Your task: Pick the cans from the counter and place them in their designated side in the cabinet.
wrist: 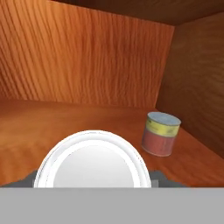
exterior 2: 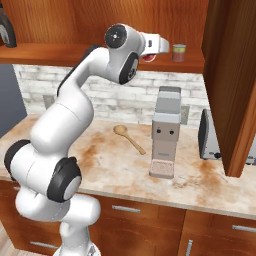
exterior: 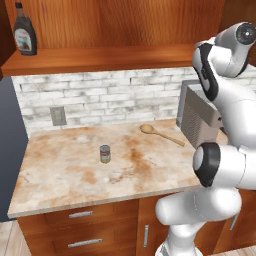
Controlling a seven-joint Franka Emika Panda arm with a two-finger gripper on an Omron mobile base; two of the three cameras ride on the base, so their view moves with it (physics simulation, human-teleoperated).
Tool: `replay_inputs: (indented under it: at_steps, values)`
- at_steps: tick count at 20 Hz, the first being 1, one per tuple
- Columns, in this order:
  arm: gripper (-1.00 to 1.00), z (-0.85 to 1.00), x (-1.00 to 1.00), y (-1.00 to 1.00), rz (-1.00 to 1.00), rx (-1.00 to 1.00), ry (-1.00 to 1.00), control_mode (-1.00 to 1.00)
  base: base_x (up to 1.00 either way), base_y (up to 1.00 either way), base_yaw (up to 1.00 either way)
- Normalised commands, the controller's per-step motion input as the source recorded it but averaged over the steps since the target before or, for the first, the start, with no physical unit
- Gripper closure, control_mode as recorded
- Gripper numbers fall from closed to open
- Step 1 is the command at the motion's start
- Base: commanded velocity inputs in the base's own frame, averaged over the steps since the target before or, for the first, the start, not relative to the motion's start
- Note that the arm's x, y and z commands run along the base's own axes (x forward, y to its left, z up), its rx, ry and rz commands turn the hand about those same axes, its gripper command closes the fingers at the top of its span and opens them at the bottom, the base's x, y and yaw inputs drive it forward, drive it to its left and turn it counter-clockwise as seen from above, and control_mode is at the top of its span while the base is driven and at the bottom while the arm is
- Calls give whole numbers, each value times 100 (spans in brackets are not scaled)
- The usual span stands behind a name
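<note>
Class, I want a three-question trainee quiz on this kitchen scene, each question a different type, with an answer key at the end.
1. True or false: the syrup bottle stands on the counter.
2. What lies on the counter between the olive can and the coffee machine?
A. wooden spoon
B. knife
C. plate
3. Fill in: the gripper holds the red can inside the ____, left of the small can.

Key: 1 false; 2 A; 3 cabinet.

One can (exterior: 105,153) stands mid worktop (exterior: 60,175), a wooden spoon (exterior: 160,133) to its right; on the cabinet shelf (exterior: 100,59), a syrup bottle (exterior: 25,35) far left, another can (exterior 2: 178,52) far right
</note>
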Motion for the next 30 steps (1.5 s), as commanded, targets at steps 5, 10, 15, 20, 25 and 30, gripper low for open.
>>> replay_inputs:
  at_steps: [5,10,15,20,25,30]
  values:
    - [100,-1,23,-8,0,0,2,-100,0,0,0]
    - [100,0,24,-9,0,1,6,-100,0,0,0]
    - [100,0,26,-8,0,1,5,-100,0,0,0]
    - [100,-1,24,-7,0,0,2,-100,0,0,0]
    - [100,-4,23,-5,0,0,0,-100,0,0,0]
    - [100,-3,22,-5,0,0,0,-100,0,0,0]
